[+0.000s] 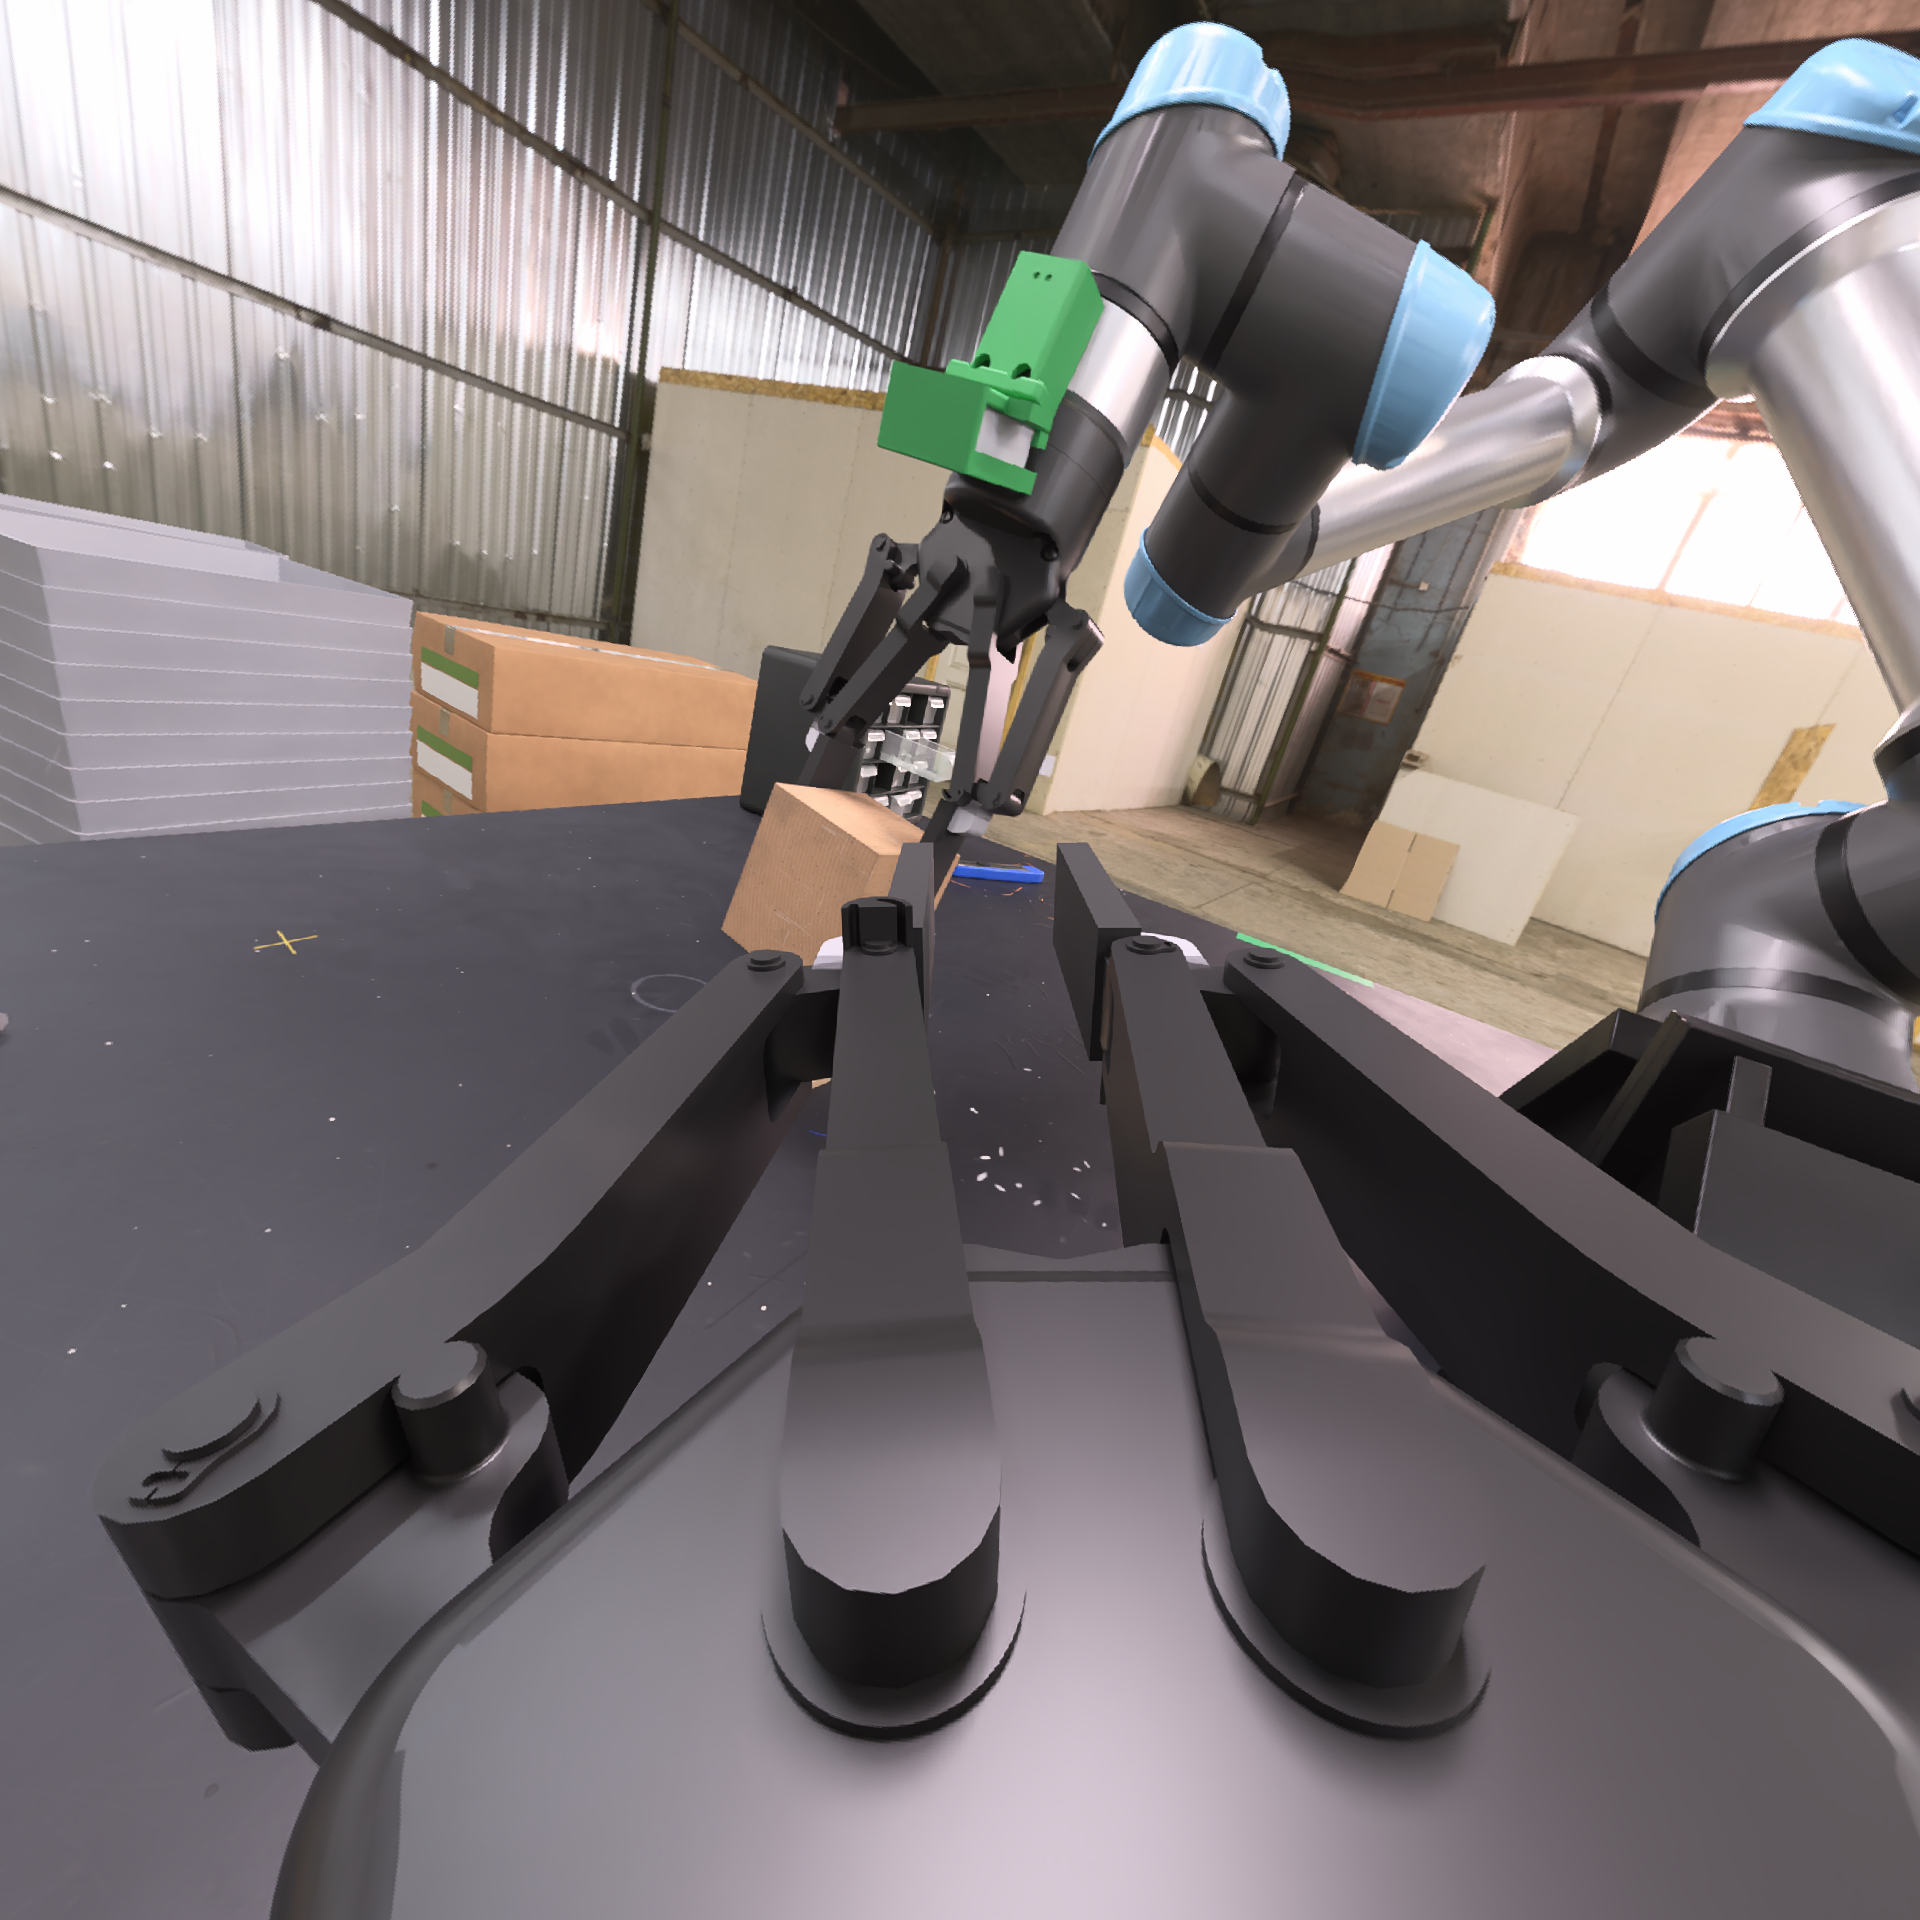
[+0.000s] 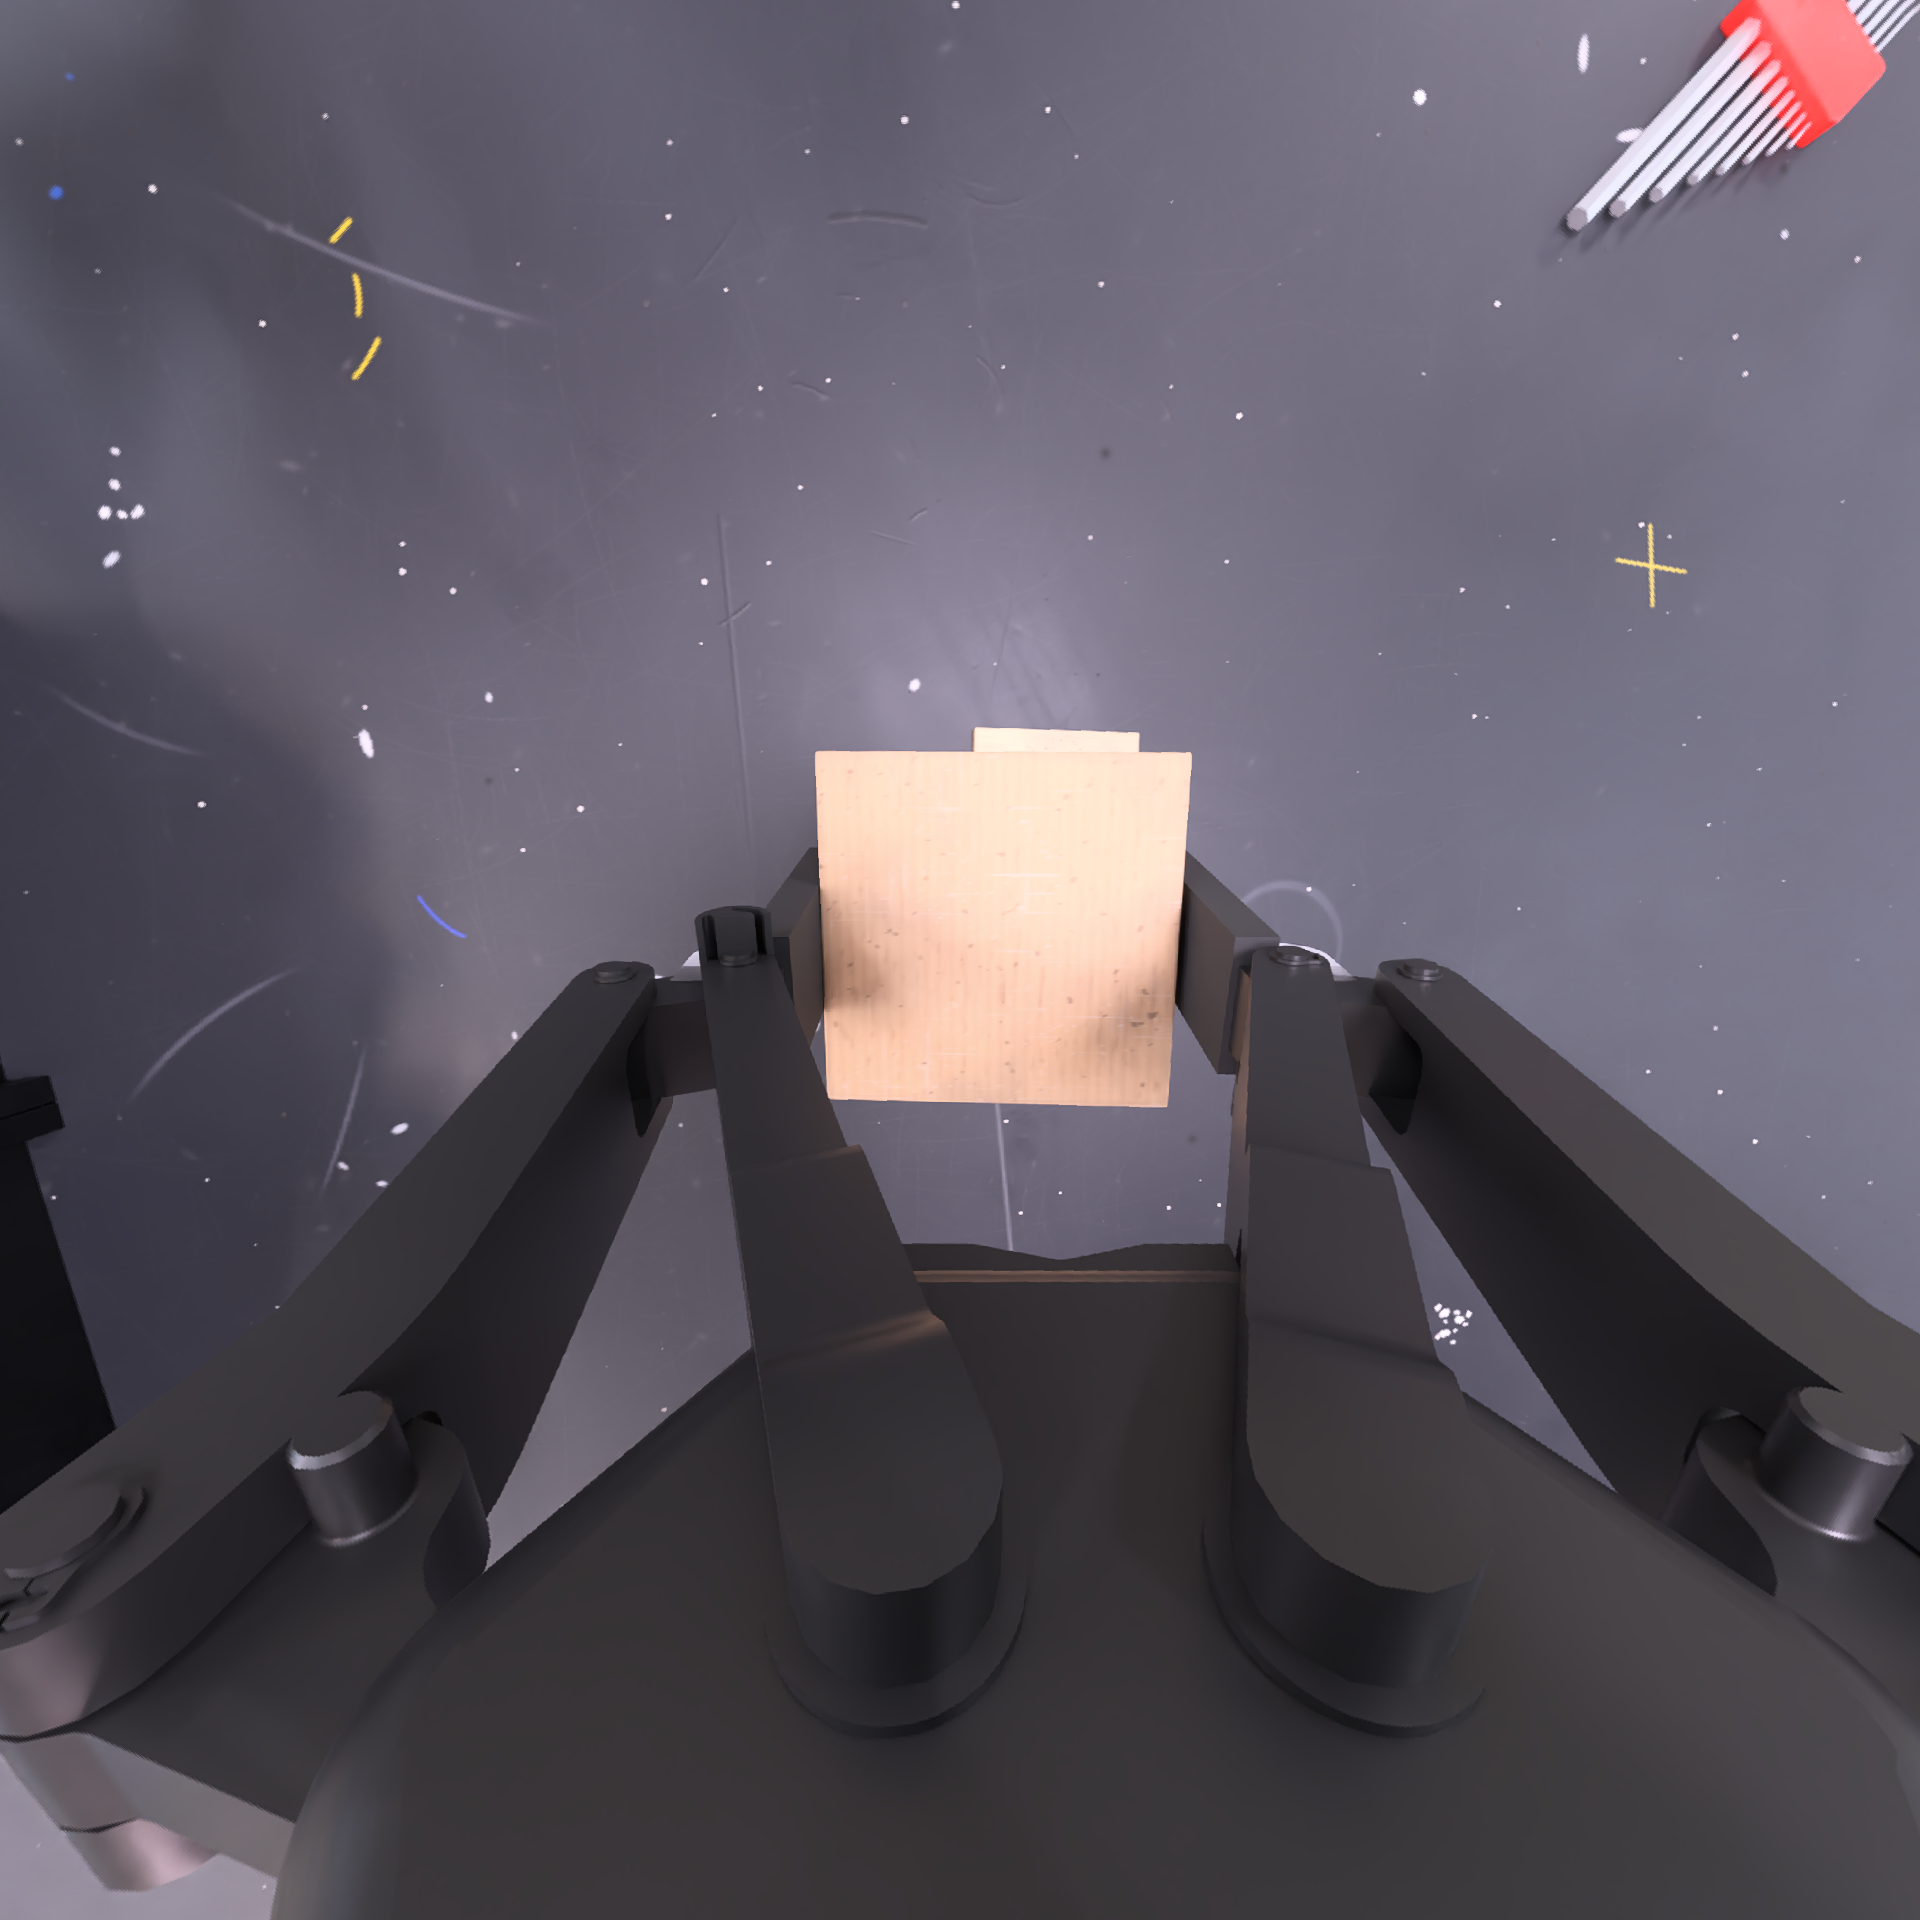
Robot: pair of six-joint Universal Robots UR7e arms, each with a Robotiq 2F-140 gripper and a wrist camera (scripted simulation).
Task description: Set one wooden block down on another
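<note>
The left gripper (image 1: 992,904), matte black with long jointed links and flat rectangular pads, is held low over the dark table (image 1: 312,1091) with a clear gap between its fingertips and nothing between them. Left of its tips, in the left wrist view, a wooden block (image 1: 805,873) shows pale brown faces with fine grain and sharp corners; it looks tilted and is partly hidden by the left finger. Above the block hangs the right gripper (image 1: 883,800), slim black fingers reaching down on either side of it, under a boxy green wrist mount (image 1: 982,379) and a smooth silver arm with blue caps. At far left stand stacked cardboard boxes (image 1: 582,717) before a corrugated metal wall, and a small blue item (image 1: 1003,873) lies on the table just right of the block.

In the right wrist view, the right gripper (image 2: 997,935) is closed on the wooden block (image 2: 1003,925), both pads pressed flat against its left and right sides. The block's facing side is a light, speckled square. Past its far edge a narrow strip of a second wooden block (image 2: 1055,740) peeks out; whether the two touch cannot be told. The table (image 2: 520,520) is grey, scratched and flecked with white, with yellow marks. At far right lies a set of thin metal rods in a red holder (image 2: 1797,62).
</note>
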